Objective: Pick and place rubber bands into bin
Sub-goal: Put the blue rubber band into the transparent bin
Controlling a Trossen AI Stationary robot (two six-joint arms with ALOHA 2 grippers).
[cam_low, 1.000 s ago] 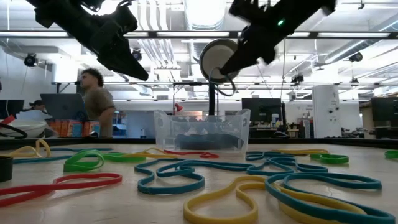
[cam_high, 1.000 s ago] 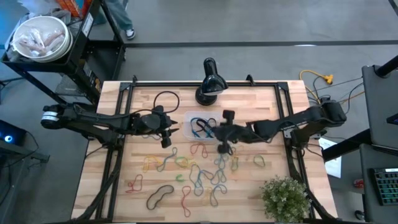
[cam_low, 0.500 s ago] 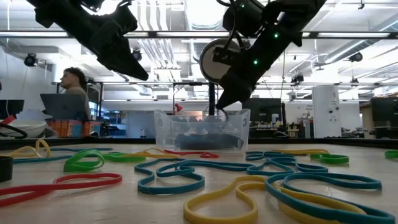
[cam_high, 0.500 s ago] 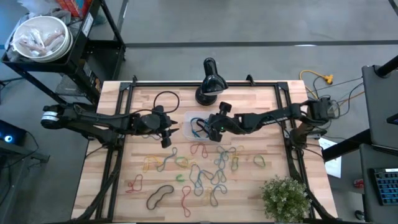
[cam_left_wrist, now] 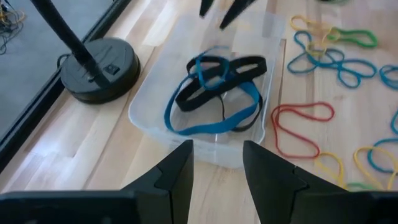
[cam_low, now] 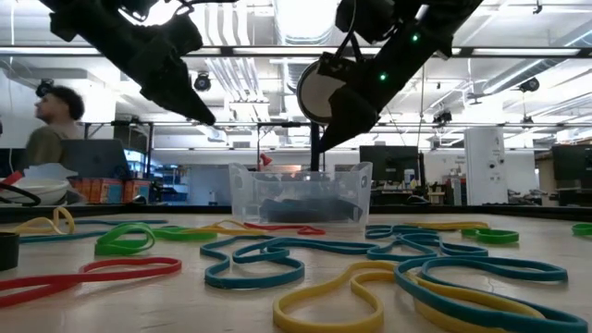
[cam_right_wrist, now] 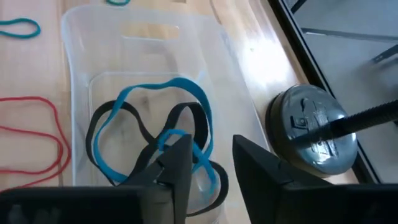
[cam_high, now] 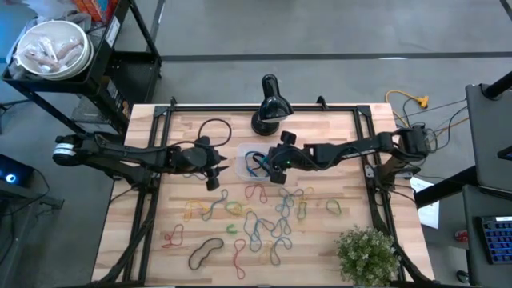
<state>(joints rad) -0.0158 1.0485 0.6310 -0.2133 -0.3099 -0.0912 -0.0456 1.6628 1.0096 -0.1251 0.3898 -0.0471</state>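
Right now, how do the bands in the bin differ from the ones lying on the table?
The bands in the bin are few, only blue and black, tangled together inside the bin's clear walls. The bands on the table are many, mixing red, yellow, green and blue, spread out over the wood. Both are thin, floppy loops.

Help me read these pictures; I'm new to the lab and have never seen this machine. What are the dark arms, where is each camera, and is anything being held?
These are two robot arms at a wooden table. One picture looks straight down, one looks level across the tabletop, and one comes from each wrist. The right gripper hangs open over the bin, a clear tray holding blue and black bands. The left gripper waits beside the bin, also open. Neither holds anything. Many coloured rubber bands lie loose on the wood. A black lamp base stands behind the bin, and a small plant sits at one corner.
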